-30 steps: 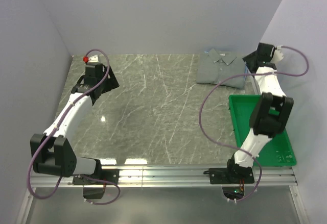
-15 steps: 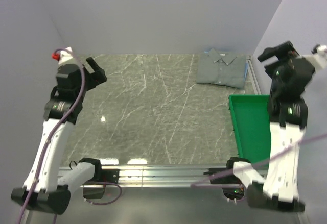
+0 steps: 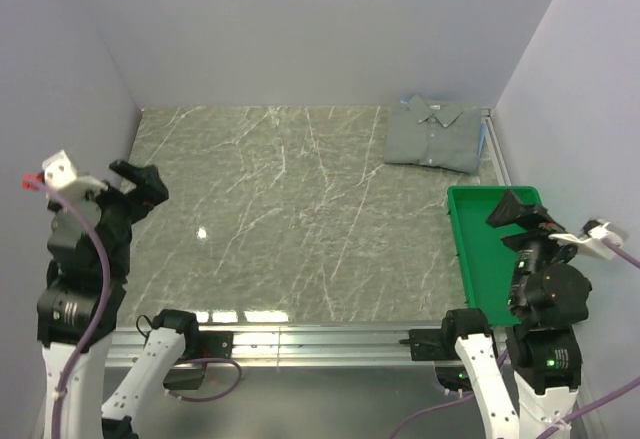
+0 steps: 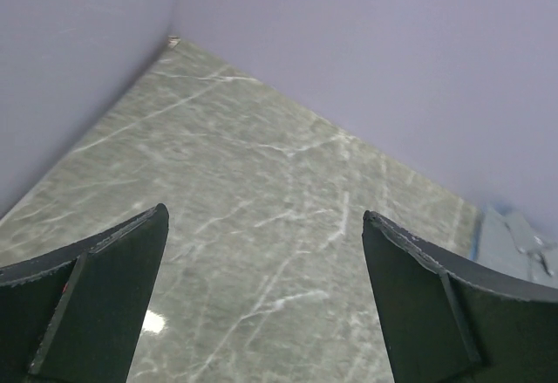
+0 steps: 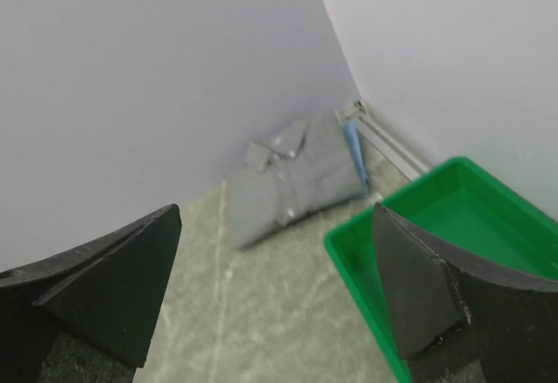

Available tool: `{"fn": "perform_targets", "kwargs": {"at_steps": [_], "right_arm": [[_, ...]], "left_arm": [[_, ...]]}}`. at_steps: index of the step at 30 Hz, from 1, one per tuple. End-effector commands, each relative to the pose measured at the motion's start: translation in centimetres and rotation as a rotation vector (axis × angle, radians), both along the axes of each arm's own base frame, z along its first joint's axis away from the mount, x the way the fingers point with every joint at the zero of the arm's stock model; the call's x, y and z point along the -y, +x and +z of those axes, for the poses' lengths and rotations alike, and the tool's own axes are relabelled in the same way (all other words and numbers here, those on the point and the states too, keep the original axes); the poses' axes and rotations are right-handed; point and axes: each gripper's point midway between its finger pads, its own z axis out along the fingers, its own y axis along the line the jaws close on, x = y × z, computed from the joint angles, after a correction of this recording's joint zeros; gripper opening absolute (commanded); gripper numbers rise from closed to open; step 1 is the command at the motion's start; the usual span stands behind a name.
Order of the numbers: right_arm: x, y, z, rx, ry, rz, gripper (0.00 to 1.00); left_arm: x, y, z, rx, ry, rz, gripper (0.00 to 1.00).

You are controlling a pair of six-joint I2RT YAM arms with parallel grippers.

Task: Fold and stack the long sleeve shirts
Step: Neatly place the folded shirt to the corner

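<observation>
My left gripper and my right gripper both have the jaws wide apart, and nothing is between them. Both arms stand drawn back near their bases, high over the near edge of the marble table.

The grey shirt lies folded in the far right corner, collar toward the back wall. Under it the light blue shirt shows only as a thin strip at its right side and a little at its back left edge. The green tray is near, but apart from them.

I judge the stack is made, and my step now is only to rest. To do it well, I should keep the jaws open and move nothing over the corner, so no finger catches the cloth. If the blue edge needs tidying, the right arm is the nearer one, and a light push from the side should be enough.
</observation>
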Motion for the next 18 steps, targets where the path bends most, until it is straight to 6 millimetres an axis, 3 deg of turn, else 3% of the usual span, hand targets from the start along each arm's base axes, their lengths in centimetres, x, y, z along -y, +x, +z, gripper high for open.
{"fn": "perform_targets", "kwargs": {"at_steps": [1,6,9,11,12,18], "right_arm": [[0.9,-0.7,0.0,0.034,-0.067,-0.040,0.97],[0.3,0.3,-1.6,0.017,-0.091,-0.008,0.98],[0.2,0.3,-2.8,0.041,-0.090,-0.006,0.99],[0.0,0.7,-3.9,0.038,-0.102,0.004,0.99],[0.1,0.3,-3.9,0.055,-0.102,0.005,0.99],[-0.1,-0.2,-4.5,0.097,-0.142,0.021,1.00]], "left_arm": [[-2.5,-2.1,-1.7,0.032,-0.014,0.136,0.99],[-4.0,-3.8,-3.6,0.103,-0.036,0.218,0.99],[-4.7,-3.9,-6.2,0.123,-0.088,0.277,0.99],[-4.7,-3.4,-6.7,0.139,-0.092,0.285,0.99],[-4.5,-2.8,-7.9,0.121,-0.082,0.277,0.99],[-4.2,-0.9,-10.2,0.124,-0.107,0.286,0.99]]}}
